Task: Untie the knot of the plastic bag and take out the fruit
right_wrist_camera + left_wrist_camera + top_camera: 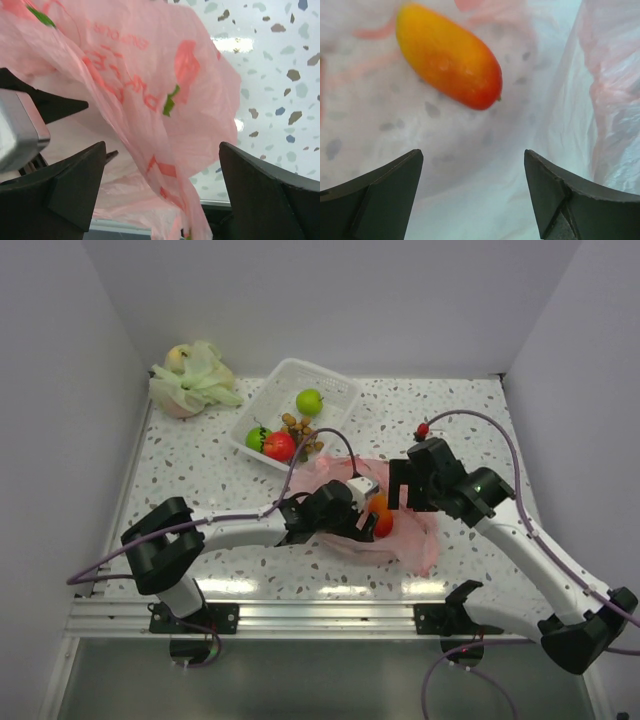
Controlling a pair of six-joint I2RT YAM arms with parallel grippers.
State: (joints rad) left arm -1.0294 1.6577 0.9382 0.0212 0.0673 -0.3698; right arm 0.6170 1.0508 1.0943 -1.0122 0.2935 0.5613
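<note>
A: Left pincer (472,161): jaws are standing wide apart, gripping nothing. It appears to be sitting inside the mouth of the thin translucent pink plastic bag (612,75), with film below and to one side.

B: Just ahead of it?

A: An oblong orange-red fruit (449,54) is lying on the bag's floor, apart from both fingers. The skin is looking smooth and glossy. I'm judging it light and firm, and liable to roll or squirt out if pinched near a tapered end. Better to be taking it across the thick middle.

B: Right pincer (162,147)?

A: Also gaping, closing on nothing. Pink film is hanging before it, crinkled and limp; I can't tell if it is touching. I'm reckoning it near weightless, slippery and easily torn. It wants pinching at a bunched fold, not a single sheet.

B: The knot?

A: Not making it out in any view.

B: Further out?

A: The bag is lying on the speckled white desk (200,470) between the arms. Beyond it, a white plastic basket (340,390) is holding green, red and brown fruit.
</note>
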